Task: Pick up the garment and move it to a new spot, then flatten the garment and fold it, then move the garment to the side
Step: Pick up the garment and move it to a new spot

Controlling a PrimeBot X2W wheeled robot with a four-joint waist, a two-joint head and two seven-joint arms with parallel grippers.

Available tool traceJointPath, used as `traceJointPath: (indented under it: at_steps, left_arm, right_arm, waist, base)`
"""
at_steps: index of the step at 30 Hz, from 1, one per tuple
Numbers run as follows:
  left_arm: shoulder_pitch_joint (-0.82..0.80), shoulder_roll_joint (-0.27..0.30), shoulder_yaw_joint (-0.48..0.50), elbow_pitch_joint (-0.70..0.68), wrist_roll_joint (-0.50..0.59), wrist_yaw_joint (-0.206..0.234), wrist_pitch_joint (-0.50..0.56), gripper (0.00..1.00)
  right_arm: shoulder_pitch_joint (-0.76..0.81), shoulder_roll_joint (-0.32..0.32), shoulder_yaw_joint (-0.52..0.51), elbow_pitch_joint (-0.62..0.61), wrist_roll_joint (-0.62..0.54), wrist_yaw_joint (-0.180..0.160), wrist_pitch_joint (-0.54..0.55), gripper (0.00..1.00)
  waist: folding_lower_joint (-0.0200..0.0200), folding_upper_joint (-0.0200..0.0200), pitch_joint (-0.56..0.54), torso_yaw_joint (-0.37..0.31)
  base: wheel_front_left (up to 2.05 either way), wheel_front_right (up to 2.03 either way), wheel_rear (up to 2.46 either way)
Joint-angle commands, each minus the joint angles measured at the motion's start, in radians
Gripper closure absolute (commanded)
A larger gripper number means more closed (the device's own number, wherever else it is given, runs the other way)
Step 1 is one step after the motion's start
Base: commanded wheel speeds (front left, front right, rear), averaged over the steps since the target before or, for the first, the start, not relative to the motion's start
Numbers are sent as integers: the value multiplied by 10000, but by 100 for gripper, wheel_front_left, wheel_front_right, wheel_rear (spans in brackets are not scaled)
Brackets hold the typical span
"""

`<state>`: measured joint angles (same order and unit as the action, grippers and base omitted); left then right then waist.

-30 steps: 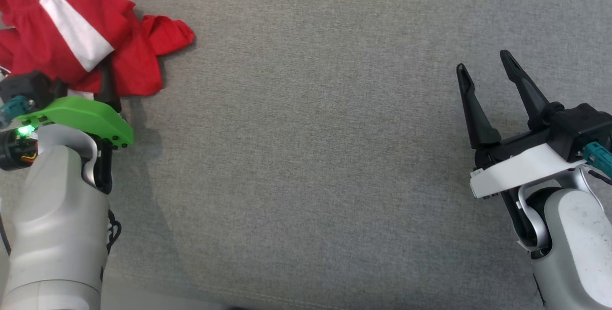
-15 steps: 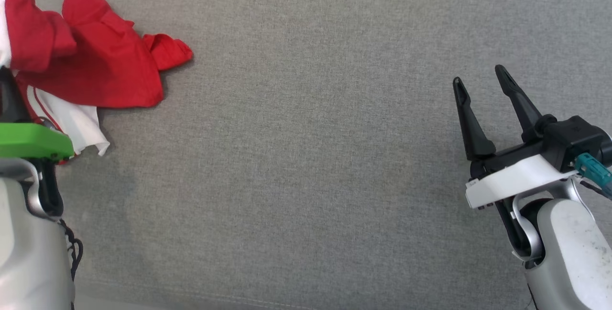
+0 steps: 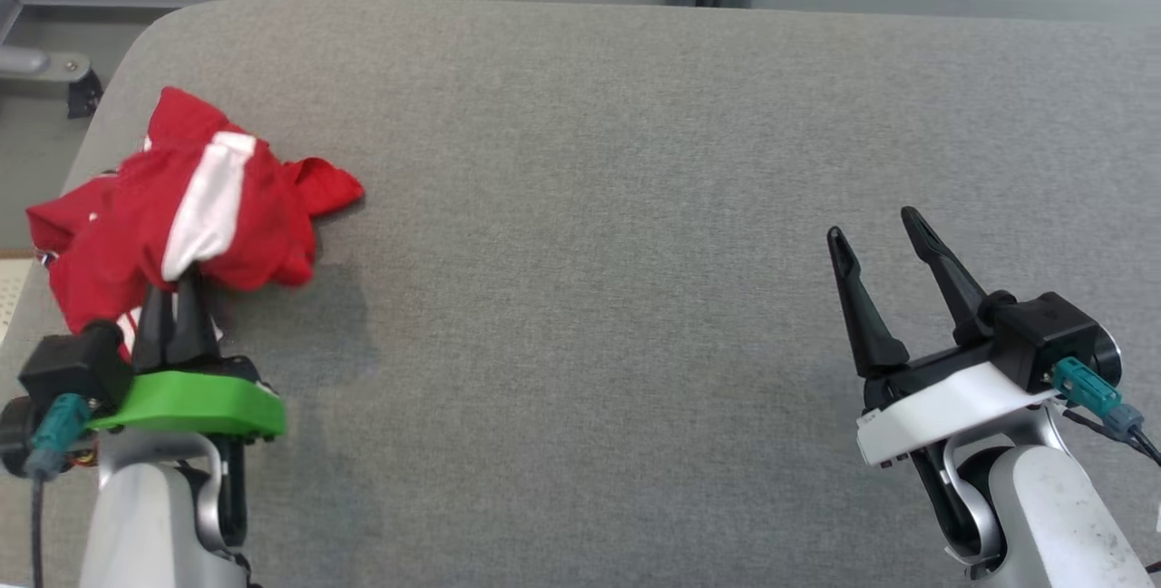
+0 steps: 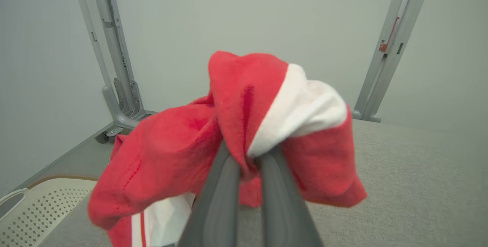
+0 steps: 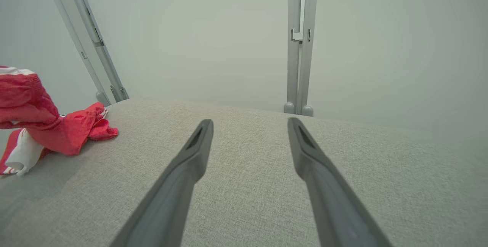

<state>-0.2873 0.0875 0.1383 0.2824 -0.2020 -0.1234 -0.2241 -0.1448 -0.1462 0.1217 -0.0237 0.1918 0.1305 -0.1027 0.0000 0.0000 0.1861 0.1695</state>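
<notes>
Red cloth with a broad white stripe, the garment (image 3: 181, 225) is bunched into a lump right at the tips of the left gripper (image 3: 174, 289). That gripper's two dark fingers are pressed together on a fold where red meets white. The rest of the cloth drapes down either side of those fingers, and in the head view one loose end trails beyond the fingertips onto the grey padded surface (image 3: 590, 207). A pinch on a high fold looks chosen so the fabric can be lifted clear and carried. That fits the first step, picking up and moving to a new spot, with flattening and folding not yet begun. Whether the lump is wholly off the surface I cannot tell. Well off to the side of that grip, the right gripper (image 3: 871, 223) hovers with its fingers spread wide and nothing between them, probably held ready to take an edge for the flattening. How much cloth sits between the left pads is hidden by the folds, and what kind of garment it is cannot be made out. A pale perforated panel (image 4: 45, 209), below and left of the left fingers, is cut off at the picture's edge. Grey metal posts (image 5: 299, 48) stand beyond the right fingertips.
</notes>
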Motion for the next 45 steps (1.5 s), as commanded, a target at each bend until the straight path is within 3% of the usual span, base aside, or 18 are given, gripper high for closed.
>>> traceJointPath:
  at_steps: [1,7,16,24,25,26,34,45]
  left_arm:
    - [199,-63,-237,-205,-92,-37,104,100]
    - [-4,-275,-1905,-497,-202,-75,592,100]
    - [-1607,-329,-5436,373,-521,-91,1017,100]
    - [-2255,-280,-7719,1514,-1542,-75,1015,100]
    - [-2300,-235,-7767,1584,-1622,-75,894,66]
    - [-2312,-197,-7859,1629,-1699,-75,757,0]
    - [-2081,342,-7847,1207,-2023,72,73,0]
    - [-668,1385,-5406,-216,-2318,2040,-415,0]
  right_arm:
    - [135,30,42,-73,64,3,-41,0]
    - [77,144,180,-167,115,4,-81,0]
    - [-115,392,119,79,222,4,-426,0]
    - [-279,592,127,508,244,4,-822,0]
    - [-280,611,128,552,223,4,-857,0]
    - [-286,642,144,603,215,4,-891,0]
    - [-152,533,139,772,80,4,-905,0]
    - [282,382,-271,407,-11,4,-560,0]
  waist:
    - [0,0,-357,-789]
    - [0,0,-79,-1941]
    - [0,0,706,-3891]
    - [0,0,1098,-4636]
    - [0,0,1088,-4633]
    - [0,0,1051,-4589]
    - [0,0,431,-3719]
    - [0,0,-186,-2429]
  base:
    - [0,0,0]
    - [0,0,0]
    - [0,0,0]
    - [0,0,0]
    - [0,0,0]
    - [0,0,0]
    - [0,0,0]
    - [0,0,0]
